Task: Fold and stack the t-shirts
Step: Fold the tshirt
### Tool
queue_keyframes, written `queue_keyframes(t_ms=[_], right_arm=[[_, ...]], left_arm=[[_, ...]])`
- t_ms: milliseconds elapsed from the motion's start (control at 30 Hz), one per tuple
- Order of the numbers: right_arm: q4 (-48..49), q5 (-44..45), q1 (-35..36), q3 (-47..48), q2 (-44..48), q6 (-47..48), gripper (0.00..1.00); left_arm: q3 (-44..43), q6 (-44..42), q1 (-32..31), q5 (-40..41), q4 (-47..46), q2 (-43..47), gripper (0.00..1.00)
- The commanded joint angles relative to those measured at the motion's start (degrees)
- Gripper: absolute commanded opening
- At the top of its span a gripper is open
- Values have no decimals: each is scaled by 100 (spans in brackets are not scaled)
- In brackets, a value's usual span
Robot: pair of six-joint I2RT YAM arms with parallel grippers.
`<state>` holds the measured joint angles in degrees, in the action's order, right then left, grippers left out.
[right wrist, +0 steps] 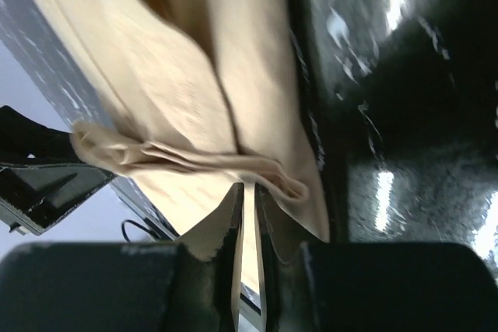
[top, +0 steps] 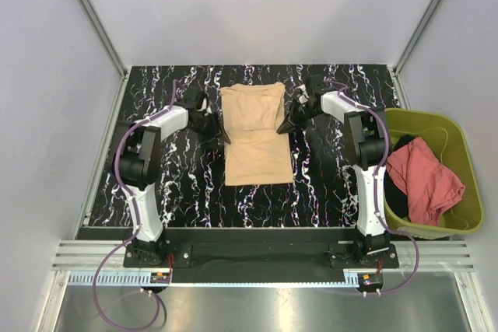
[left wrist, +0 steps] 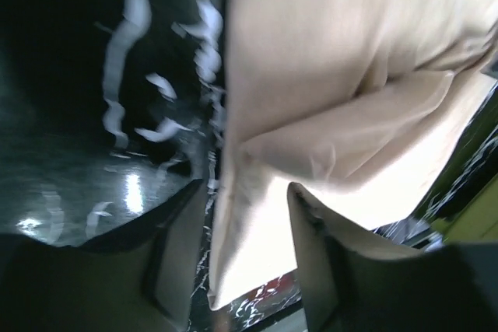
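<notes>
Side fold of tan t-shirt (top: 255, 134), centred on surface (top: 334, 184).
Left gripper (left wrist: 247, 188) is spread open astride its edge, right gripper (right wrist: 247, 190) nearly closed on cloth; release and retreat of both are needed next.

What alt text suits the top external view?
A tan t-shirt lies partly folded on a black marbled table, the left fingers and right fingers at its side edges. A salmon-red t-shirt sits in an olive-green bin at right.

Plain tan-beige soft cloth t-shirt (top: 255, 134): flat, mid black white-veined tabletop (top: 179, 184), sides folded in to narrow rectangle, crease line across middle, edges layered. Salmon-red cloth t-shirt (top: 424, 180): crumpled heap inside olive-green plastic bin (top: 436, 118), right of table
</notes>
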<state>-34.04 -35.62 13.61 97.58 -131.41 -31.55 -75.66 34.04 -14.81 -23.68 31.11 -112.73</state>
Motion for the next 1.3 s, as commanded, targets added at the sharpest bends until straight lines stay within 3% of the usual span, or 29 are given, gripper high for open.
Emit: queue_keyframes(t_ms=[0,133,300,400,467,500,667,733,800,867,1033,1267], right_arm=[[100,-94,-86,612,-85,-229,17],[-6,-147,-183,622,10,-133,20],[-24,-68,-236,-63,563,96,30],[-24,-86,-271,-432,792,325,30],[-15,-138,-271,-634,915,413,29],[-23,-139,-271,-705,959,430,28],[-23,134,-288,-960,1337,500,29],[-15,108,-288,-960,1425,510,31],[-15,-163,-288,-934,1408,466,31],[11,-366,-280,-890,1303,387,31],[529,-990,-253,-1074,1294,-96,30],[846,-1316,-113,-1574,1452,-299,28]], left_arm=[[-414,111,285,66,-62,75,53],[-406,68,338,-31,0,312,59],[-134,-82,321,-470,-35,374,63],[68,-143,303,-611,-184,444,53],[174,-73,286,-629,-316,610,37],[296,-38,268,-542,-351,707,34],[604,217,-56,223,-536,1550,34],[719,383,-136,154,-903,1648,35],[754,637,-206,-388,-1194,1474,35],[719,770,-242,-793,-1467,1097,28],[754,797,-67,-1015,-1897,551,23],[772,333,698,-1243,-1995,14,19]])
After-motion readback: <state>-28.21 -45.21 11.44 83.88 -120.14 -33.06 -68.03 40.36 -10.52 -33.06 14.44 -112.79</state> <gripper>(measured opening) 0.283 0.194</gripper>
